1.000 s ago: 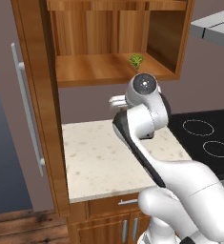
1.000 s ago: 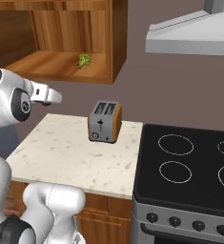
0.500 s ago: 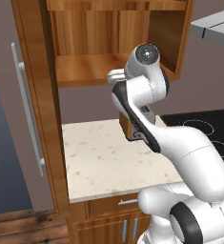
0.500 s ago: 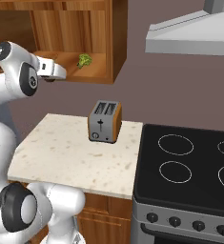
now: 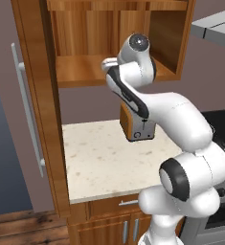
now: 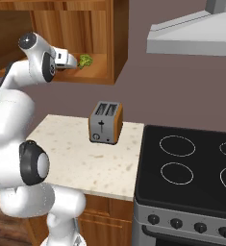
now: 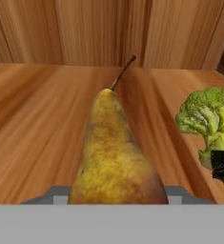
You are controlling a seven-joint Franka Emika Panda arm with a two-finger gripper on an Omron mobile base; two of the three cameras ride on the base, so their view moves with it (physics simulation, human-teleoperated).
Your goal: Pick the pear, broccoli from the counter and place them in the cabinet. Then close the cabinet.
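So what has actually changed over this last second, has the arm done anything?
The arm has swung up from above the counter and reached into the open cabinet, carrying the pear in the gripper. The pear is held over the shelf, not yet let go. The broccoli stayed on the shelf, the toaster stayed on the counter, and the cabinet door stayed open.

An orange-brown two-slot toaster (image 6: 105, 122) with a pale front panel stood upright toward the far right of the beige top, just left of the black stovetop (image 6: 189, 168) with its ring burners. A row of dark knobs (image 6: 189, 224) ran along the stove's near front, and a grey range hood (image 6: 194, 36) hung above it against the mauve wall (image 6: 148, 91).
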